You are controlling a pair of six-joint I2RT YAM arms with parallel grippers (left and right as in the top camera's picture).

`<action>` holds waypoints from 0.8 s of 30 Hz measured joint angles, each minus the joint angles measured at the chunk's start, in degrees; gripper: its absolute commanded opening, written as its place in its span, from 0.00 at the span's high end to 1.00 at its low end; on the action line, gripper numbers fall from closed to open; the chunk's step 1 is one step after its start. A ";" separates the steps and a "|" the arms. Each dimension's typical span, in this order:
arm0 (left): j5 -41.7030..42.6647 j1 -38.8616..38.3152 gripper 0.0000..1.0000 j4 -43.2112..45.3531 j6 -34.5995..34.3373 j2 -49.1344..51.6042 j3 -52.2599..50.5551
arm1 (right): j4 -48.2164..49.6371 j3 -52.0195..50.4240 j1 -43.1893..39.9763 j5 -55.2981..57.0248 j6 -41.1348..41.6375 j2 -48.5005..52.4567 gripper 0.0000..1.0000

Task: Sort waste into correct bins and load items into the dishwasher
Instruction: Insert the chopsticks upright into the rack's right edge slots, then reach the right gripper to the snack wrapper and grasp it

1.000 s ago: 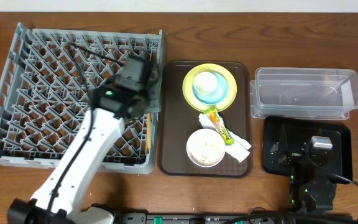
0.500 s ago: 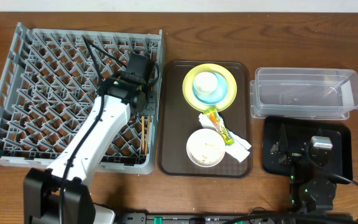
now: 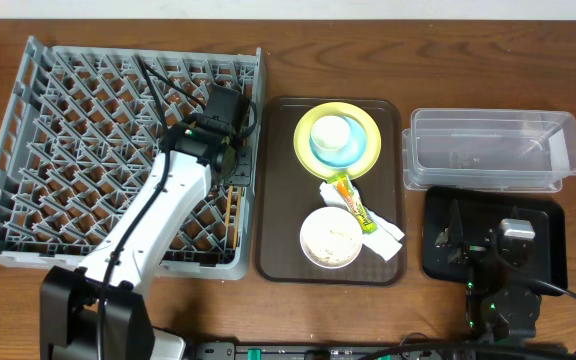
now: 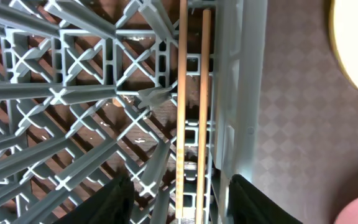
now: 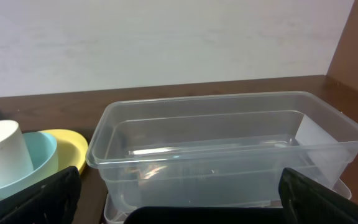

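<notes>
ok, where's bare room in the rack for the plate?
The rack is bare from the left gripper out to its left wall. The strip along its right wall holds the chopsticks. The brown tray is crowded.

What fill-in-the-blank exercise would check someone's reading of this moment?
1. The two chopsticks lie side by side in the grey ____.
2. The small white cup stands inside a bowl whose colour is light ____.
3. The rice-like crumbs sit in the other bowl, which is ____.
4. The left gripper hangs ____ over the chopsticks.
Missing words: rack; blue; white; open.
</notes>
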 measured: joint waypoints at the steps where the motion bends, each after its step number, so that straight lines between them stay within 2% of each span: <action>1: 0.15 0.02 0.44 -0.02 -0.13 -0.48 0.00 | 0.00 0.00 0.00 0.00 0.00 0.00 0.01; 8: 0.46 0.00 0.27 -1.88 -3.13 -11.17 0.13 | -0.02 0.00 0.00 -1.29 0.02 0.00 0.01; 12: 0.59 0.02 0.24 -2.43 -3.93 -19.37 0.24 | 3.06 0.00 0.00 -5.25 0.92 0.02 0.01; 13: 0.57 0.02 0.20 -2.47 -3.93 -21.03 0.26 | 3.72 0.00 0.00 -6.75 1.11 0.00 0.01; 17: 0.57 0.00 0.15 -2.56 -4.33 -26.56 0.35 | -1.09 1.73 0.00 -11.69 1.40 0.26 0.01; 20: 0.57 0.00 0.13 -2.58 -4.33 -28.68 0.42 | -7.67 7.50 0.00 -14.14 1.64 2.69 0.01; 24: 0.59 0.02 0.09 -2.58 -4.33 -29.07 0.55 | -15.41 22.69 0.00 -17.51 1.77 12.83 0.01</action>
